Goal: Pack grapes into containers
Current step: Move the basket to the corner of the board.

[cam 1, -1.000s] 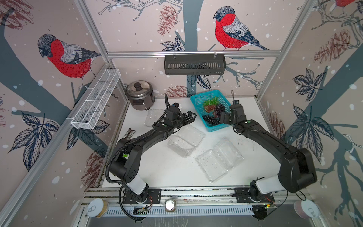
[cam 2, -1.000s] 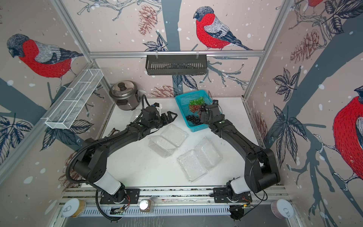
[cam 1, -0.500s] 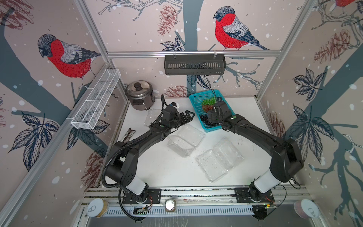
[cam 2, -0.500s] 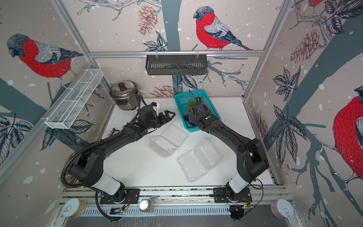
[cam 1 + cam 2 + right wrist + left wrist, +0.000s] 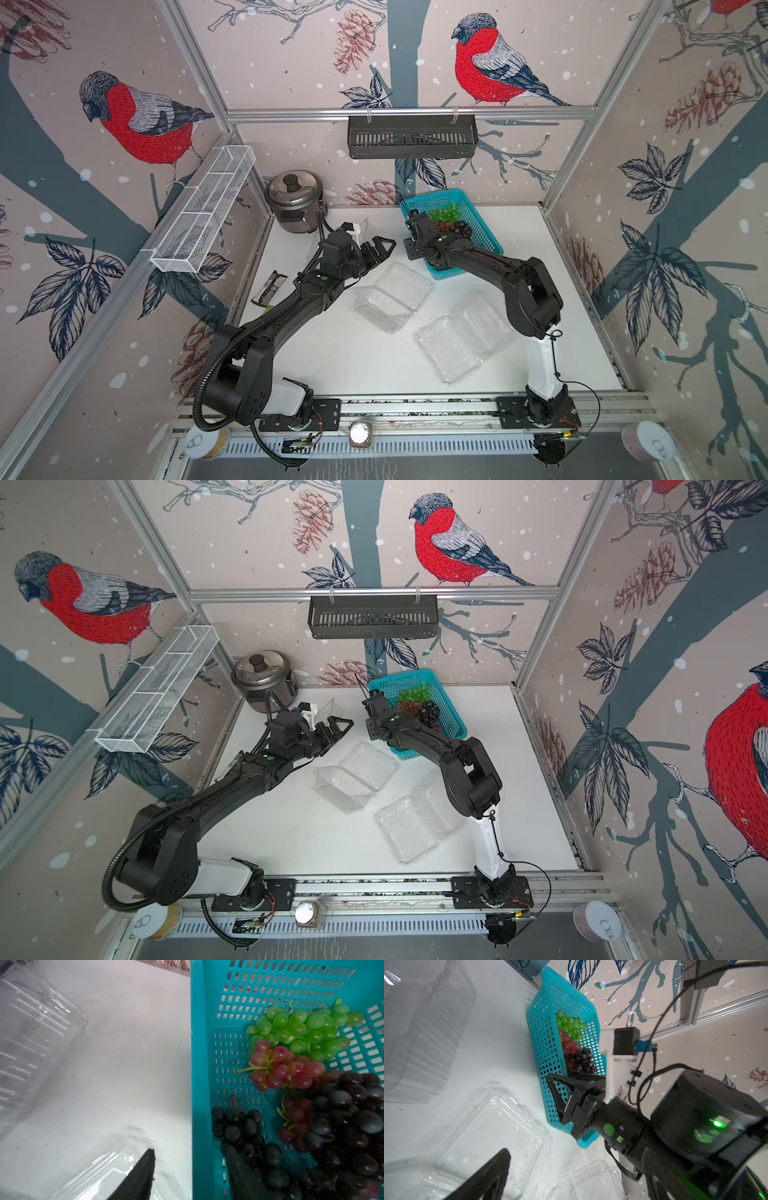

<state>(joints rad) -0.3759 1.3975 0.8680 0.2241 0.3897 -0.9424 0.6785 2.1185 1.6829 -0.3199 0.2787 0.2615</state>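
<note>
- Right wrist view: the right gripper [image 5: 188,1149] stands astride the side wall of the turquoise basket [image 5: 199,1053]. One finger [image 5: 139,1178] hangs outside, over the white table [image 5: 135,1064]. The other is down inside, among the dark bunch [image 5: 239,1126].
  - The fingers are partly drawn in, and bare table shows between the outer one and the wall, so nothing is clamped.
  - All the grapes [image 5: 301,1032] lie in the basket: green, red and dark bunches.
  - Whether the straddle is a reach for the dark bunch set too near the wall, or a hold meant for the wall itself, cannot be told.
- Left wrist view: the same straddle shows side-on, with the outer finger against the outside of the mesh. Both fingers of the left gripper show here, wide apart. An open container [image 5: 492,1126] lies empty beneath.
- Both top views, with the table's middle as the dial and 12 at the back wall:
  - The basket sits at 1 o'clock and the rice cooker [image 5: 295,199] at 11.
  - The left gripper [image 5: 380,248] hovers towards 11 with fingers wide and empty. It is just beyond the middle container, probably so it can steady that container when fruit arrives.
  - Of the three containers [image 5: 395,297], one lies near the middle and one at 5 o'clock. The third, at 11, is mostly hidden behind the left gripper.
  - The two in plain sight lie with lids open, ready to be filled, and hold no grapes.
</note>
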